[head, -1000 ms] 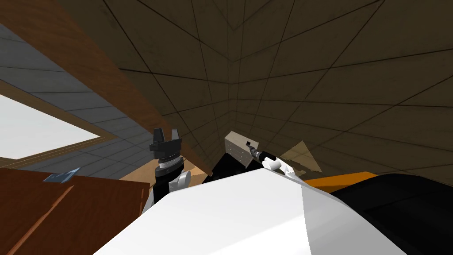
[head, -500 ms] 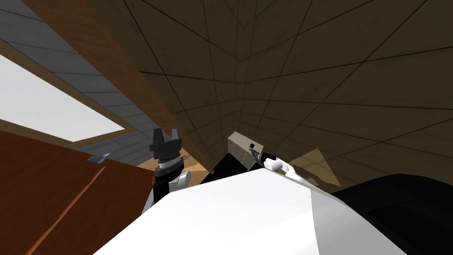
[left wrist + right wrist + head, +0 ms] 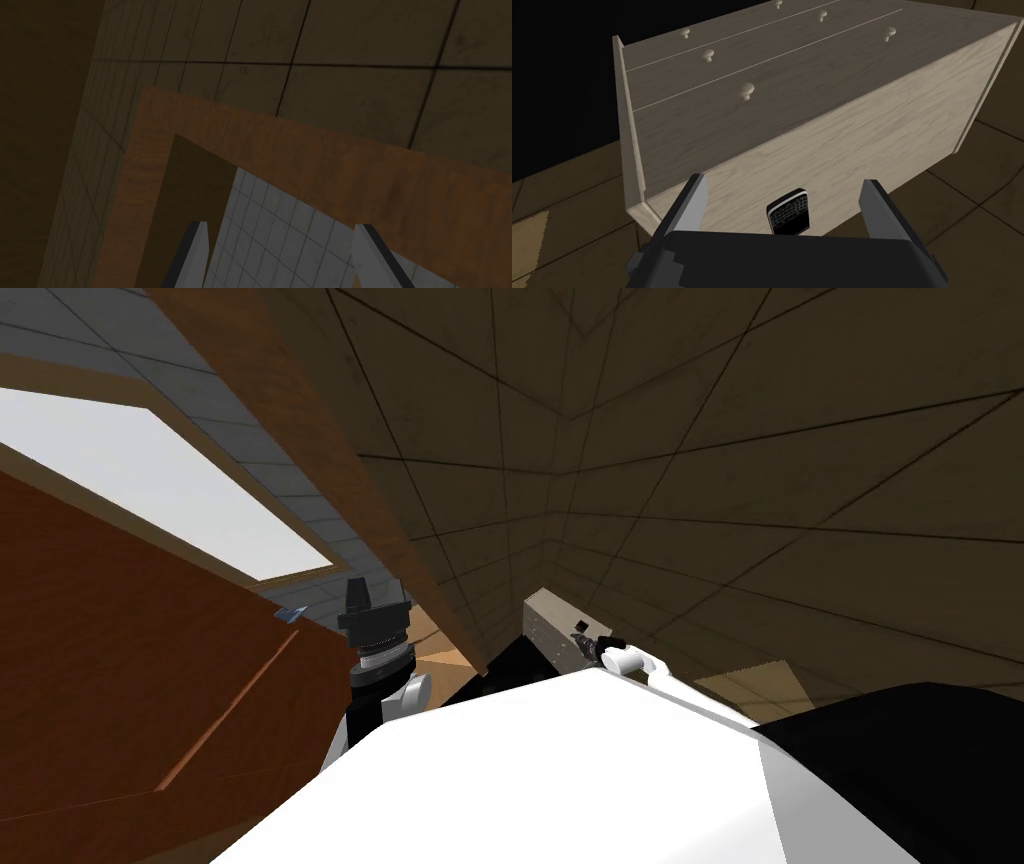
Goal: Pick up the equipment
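Outward from my right fingers (image 3: 693, 202): the two grey blades of the right gripper (image 3: 785, 180) stand spread wide, about a third of the frame apart, and pinch nothing. Between them, close to the gripper's dark body and touching neither blade, lies the equipment, a small black keypad handset (image 3: 788, 212) with a pale rim. It rests flat on the top of a pale wooden dresser (image 3: 832, 135), near the edge closest to my hand. The dresser's front, beyond the handset, carries drawer fronts with small round knobs (image 3: 745, 90). Brown floor tiles (image 3: 977, 180) surround the dresser's base, and a black area (image 3: 562, 90) lies past its front.

In the head view the right forearm reaches forward to the dresser, with the handset a dark speck on the dresser top just beyond the gripper.

The left gripper (image 3: 375, 588) is held upright ahead of my left shoulder, well apart from the dresser. Its blades are likewise spread, with nothing between them. A reddish-brown wooden panel (image 3: 120, 668) stands just to its left.
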`<state>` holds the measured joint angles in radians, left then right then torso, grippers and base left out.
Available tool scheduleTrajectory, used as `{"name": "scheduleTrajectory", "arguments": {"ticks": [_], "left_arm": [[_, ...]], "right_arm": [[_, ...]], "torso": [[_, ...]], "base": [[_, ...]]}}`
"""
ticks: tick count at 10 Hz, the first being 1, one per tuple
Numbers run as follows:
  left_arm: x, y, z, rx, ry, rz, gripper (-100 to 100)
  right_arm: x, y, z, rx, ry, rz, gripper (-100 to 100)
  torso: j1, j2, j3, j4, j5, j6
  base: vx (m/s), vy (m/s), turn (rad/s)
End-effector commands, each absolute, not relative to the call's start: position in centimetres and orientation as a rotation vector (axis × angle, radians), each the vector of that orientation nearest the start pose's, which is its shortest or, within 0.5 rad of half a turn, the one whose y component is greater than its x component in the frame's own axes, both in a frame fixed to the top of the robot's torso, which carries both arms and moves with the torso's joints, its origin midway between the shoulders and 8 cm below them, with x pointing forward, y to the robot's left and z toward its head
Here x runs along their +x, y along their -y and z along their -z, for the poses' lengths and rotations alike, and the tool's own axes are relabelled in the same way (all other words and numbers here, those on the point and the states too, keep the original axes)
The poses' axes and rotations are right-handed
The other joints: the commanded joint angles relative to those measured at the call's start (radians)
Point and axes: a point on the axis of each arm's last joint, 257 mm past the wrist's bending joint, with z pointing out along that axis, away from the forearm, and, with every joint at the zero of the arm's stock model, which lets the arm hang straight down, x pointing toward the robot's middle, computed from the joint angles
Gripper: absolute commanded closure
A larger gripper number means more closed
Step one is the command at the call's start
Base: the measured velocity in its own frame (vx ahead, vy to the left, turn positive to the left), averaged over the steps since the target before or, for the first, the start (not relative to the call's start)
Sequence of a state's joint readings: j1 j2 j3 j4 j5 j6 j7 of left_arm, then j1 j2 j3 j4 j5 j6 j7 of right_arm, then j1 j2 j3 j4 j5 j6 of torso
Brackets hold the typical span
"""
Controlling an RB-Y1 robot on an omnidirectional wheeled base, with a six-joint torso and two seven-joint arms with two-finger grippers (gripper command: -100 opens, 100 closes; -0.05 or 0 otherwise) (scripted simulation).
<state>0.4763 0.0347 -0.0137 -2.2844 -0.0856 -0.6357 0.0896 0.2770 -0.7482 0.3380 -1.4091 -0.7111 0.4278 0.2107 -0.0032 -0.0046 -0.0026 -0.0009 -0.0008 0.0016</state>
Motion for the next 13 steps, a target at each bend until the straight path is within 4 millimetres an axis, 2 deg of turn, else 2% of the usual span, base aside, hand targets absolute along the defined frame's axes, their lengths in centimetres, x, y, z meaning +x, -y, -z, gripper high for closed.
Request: {"name": "scheduleTrajectory", "arguments": {"ticks": [1, 2, 4, 7, 11, 13], "left_arm": [[32.2, -25.0, -5.6, -0.479, -0.566, 1.397, 0], [32.2, -25.0, -5.6, -0.478, -0.566, 1.397, 0], [32.2, -25.0, -5.6, -0.478, -0.566, 1.397, 0], [32.2, -25.0, -5.6, -0.478, -0.566, 1.397, 0], [32.2, -25.0, -5.6, -0.478, -0.566, 1.397, 0], [32.2, -25.1, -5.6, -0.478, -0.566, 1.397, 0]], "right_arm": [[26.7, 42.0, 52.7, 1.654, -2.188, -0.39, -100], [26.7, 42.0, 52.7, 1.654, -2.188, -0.39, -100], [24.0, 44.5, 54.2, 1.691, -2.244, -0.275, -100], [22.2, 46.3, 55.1, 1.719, -2.263, -0.201, -100], [17.1, 51.2, 56.6, 1.783, -2.312, 0.011, -100], [16.1, 52.2, 56.8, 1.795, -2.317, 0.053, -100]], "torso": [[0.0, 0.0, 0.0, 0.0, 0.0, 0.0], [0.0, 0.0, 0.0, 0.0, 0.0, -0.001], [0.0, 0.0, 0.0, 0.0, 0.0, -0.001], [-0.001, -0.001, 0.0, 0.0, 0.0, 0.0], [-0.003, -0.002, -0.001, 0.0, 0.0, 0.0], [-0.002, -0.003, -0.001, -0.001, 0.0, 0.0]], "base": [[0.029, -0.029, 0.263], [0.022, -0.031, 0.156], [0.038, -0.044, 0.328], [0.03, -0.048, 0.171], [0.043, -0.069, 0.315], [0.041, -0.068, 0.165]]}}
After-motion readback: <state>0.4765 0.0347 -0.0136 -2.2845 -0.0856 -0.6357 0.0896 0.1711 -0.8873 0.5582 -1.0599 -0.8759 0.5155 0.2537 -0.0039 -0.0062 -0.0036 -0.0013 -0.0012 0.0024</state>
